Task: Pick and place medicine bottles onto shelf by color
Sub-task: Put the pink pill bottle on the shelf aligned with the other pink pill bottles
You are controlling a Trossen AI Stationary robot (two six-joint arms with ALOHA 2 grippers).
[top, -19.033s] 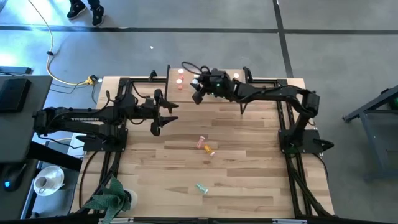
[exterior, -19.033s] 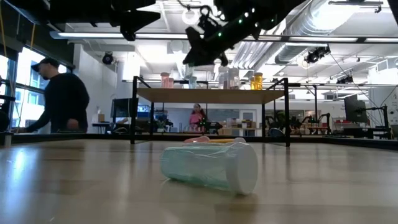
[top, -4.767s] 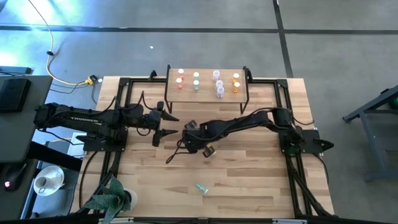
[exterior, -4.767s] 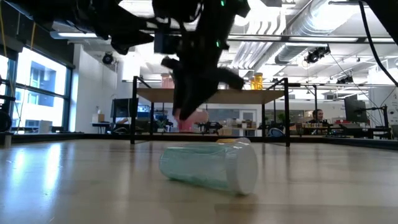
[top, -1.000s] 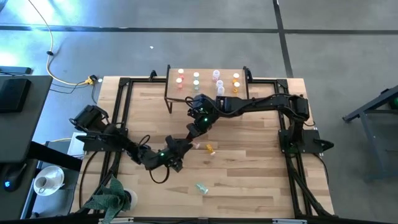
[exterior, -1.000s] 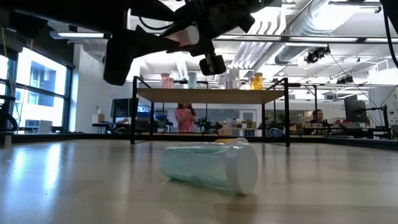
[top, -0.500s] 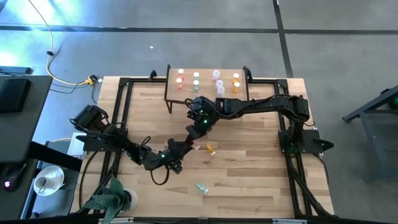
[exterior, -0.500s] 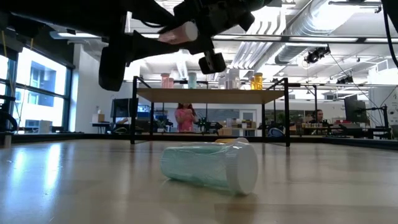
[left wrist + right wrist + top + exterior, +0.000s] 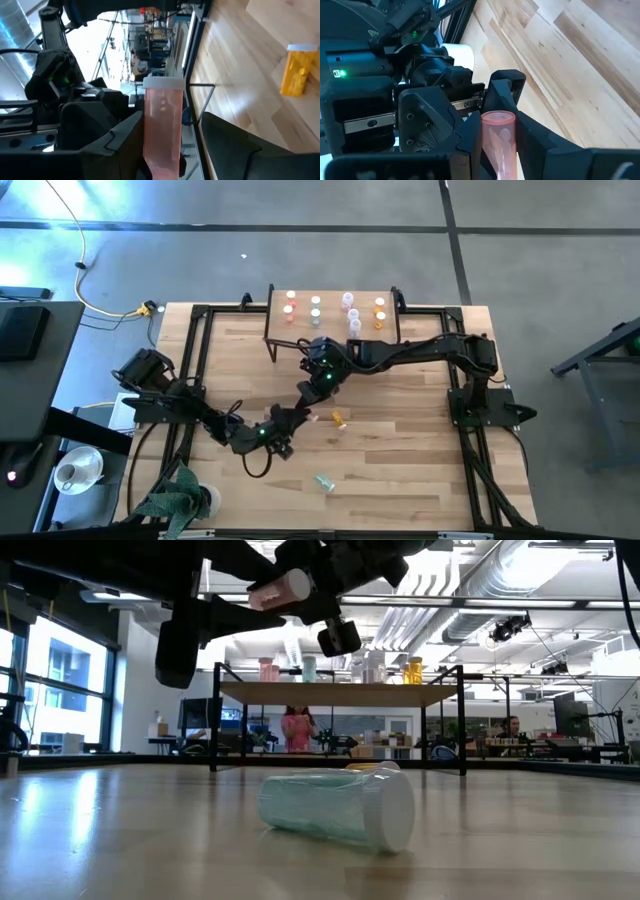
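Observation:
A pink bottle with a white cap hangs in the air over the table's middle, between my two grippers, which face each other. My right gripper is shut on it. My left gripper stands open, one finger on each side of the bottle, with a gap showing beside one finger. An orange bottle and a pale green bottle lie on their sides on the table. The shelf at the far edge carries several bottles standing in groups by color. My right gripper pinches the pink bottle's body between its two fingers. The bottle lies along the fingers, and its round bottom end sticks out past them. It is clear of the table and nearly level, with the cap end slightly higher. My left gripper has one finger close against the bottle's side; I cannot tell whether it touches.
Black frame rails run along the table's left and right sides. A potted plant stands at the near left corner. Bare wood lies between the two loose bottles and the shelf's legs. A person is in the room far behind.
The pink bottle has tipped a little, its cap end rising, and has drifted slightly toward the table's left. My left gripper has turned far round. Both arms have come together over the table's middle.

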